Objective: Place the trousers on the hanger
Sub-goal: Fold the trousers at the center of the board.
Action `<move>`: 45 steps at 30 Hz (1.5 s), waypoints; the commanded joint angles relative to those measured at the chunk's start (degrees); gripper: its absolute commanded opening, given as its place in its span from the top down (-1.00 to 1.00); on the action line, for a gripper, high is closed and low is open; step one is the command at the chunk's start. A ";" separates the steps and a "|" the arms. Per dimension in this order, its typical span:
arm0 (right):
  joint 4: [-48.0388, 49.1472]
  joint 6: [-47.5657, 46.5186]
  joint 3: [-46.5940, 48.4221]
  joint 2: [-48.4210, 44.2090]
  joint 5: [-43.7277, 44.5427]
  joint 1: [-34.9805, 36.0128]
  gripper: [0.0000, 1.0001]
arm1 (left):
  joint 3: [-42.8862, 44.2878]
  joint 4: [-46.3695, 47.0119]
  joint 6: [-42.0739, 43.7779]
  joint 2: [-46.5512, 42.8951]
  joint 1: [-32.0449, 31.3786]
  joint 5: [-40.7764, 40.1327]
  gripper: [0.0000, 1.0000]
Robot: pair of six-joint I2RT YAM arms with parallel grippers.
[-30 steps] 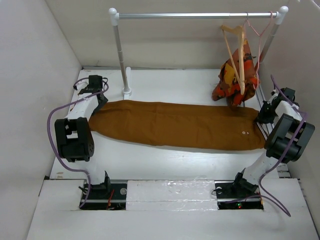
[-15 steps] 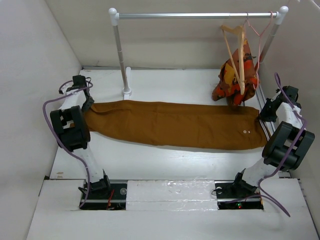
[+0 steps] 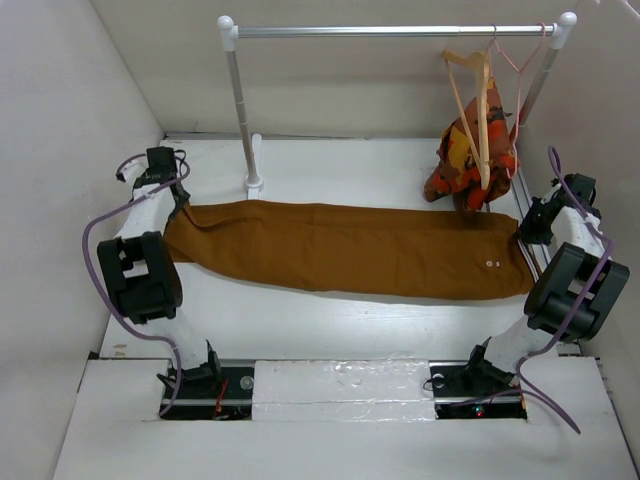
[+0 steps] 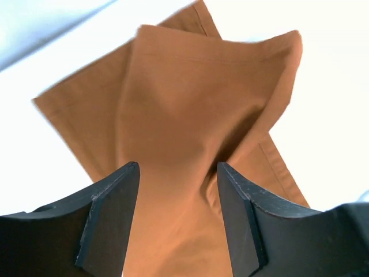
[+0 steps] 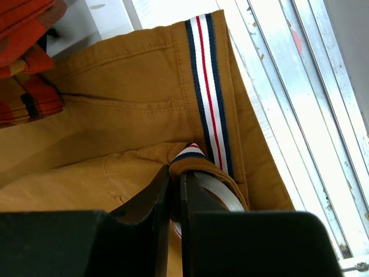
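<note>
Wrist view alone shows right gripper [image 5: 174, 174] apparently pinching trousers [image 5: 115, 115].

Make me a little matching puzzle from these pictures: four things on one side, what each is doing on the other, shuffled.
1. trousers
2. hanger
3. left end effector
4. right end effector

a. hooked on the rail
b. pinching the striped waistband
c. spread flat on the table
d. open above the leg ends

Pairs: 1-c; 2-a; 3-d; 4-b.

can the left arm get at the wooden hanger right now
Probably not: the hanger hangs far right on the rail, while the left gripper is over the leg ends of the trousers.
</note>
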 commanded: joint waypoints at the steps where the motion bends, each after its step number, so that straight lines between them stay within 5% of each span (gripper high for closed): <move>1: 4.50 0.05 -0.82 -2.22 -1.29 -0.48 1.00 | -2.06 2.49 -0.95 -7.63 0.16 -4.04 -0.04; 6: 5.20 0.05 -1.35 -2.22 -2.26 -1.00 1.00 | 1.26 4.25 3.53 -4.32 0.16 1.84 -0.26; 17: 4.59 -0.92 -1.00 -2.66 -2.97 -1.00 1.00 | 11.20 1.70 5.56 6.77 -1.07 3.17 -0.17; 32: 4.32 1.36 1.98 -3.19 -5.51 -1.53 1.00 | 16.40 0.20 6.95 12.75 -0.55 3.43 0.41; 33: 4.50 1.71 2.43 -3.01 -5.95 -1.53 1.00 | 16.57 0.29 7.22 12.75 -0.02 3.60 0.56; 34: 5.28 2.67 2.95 -2.84 -6.30 -1.53 1.00 | 17.01 -0.58 6.79 12.84 -0.02 3.34 0.97; 41: 5.73 4.09 4.01 -1.69 -3.50 -1.00 1.00 | 16.84 -5.23 5.47 6.61 0.51 -1.82 1.00; 45: 8.27 6.37 4.80 -1.87 -2.18 -2.24 1.00 | 11.76 -8.32 5.29 -6.98 1.04 -6.85 1.00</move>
